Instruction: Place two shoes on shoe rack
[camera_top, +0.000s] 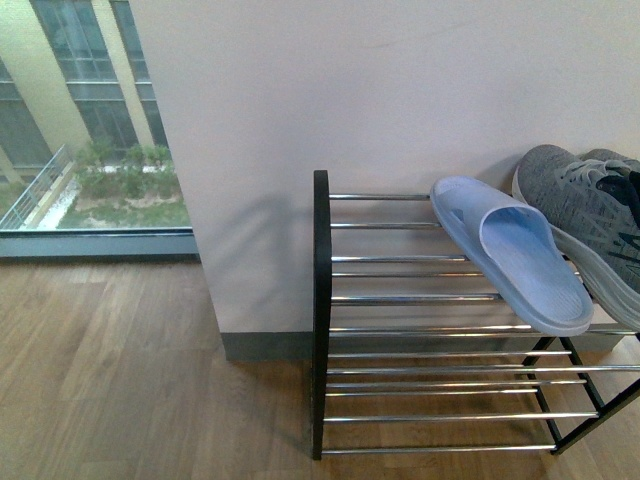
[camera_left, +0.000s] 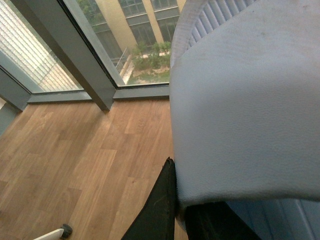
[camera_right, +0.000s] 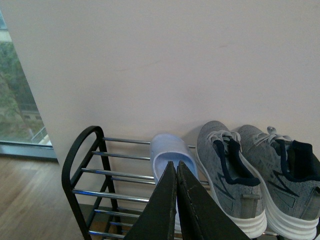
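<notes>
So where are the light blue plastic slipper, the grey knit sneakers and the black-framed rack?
light blue plastic slipper (camera_top: 520, 245), front view, strap.
grey knit sneakers (camera_right: 227, 182), right wrist view, left one's side.
black-framed rack (camera_top: 320, 300), front view, side frame.

Shoe rack (camera_top: 322, 320): right end cut by the front view's edge; lower part cut off in the right wrist view.
Two shoes (camera_top: 585, 215): cut by the front view's right edge, the far one barely showing.
Pale blue slipper (camera_right: 167, 155): heel hidden behind the right gripper (camera_right: 176, 182) fingers (camera_right: 162, 210).
Left gripper (camera_left: 172, 200): fingertips hidden under a pale blue surface (camera_left: 245, 110), itself cut by the frame, so its closure is unreadable.
</notes>
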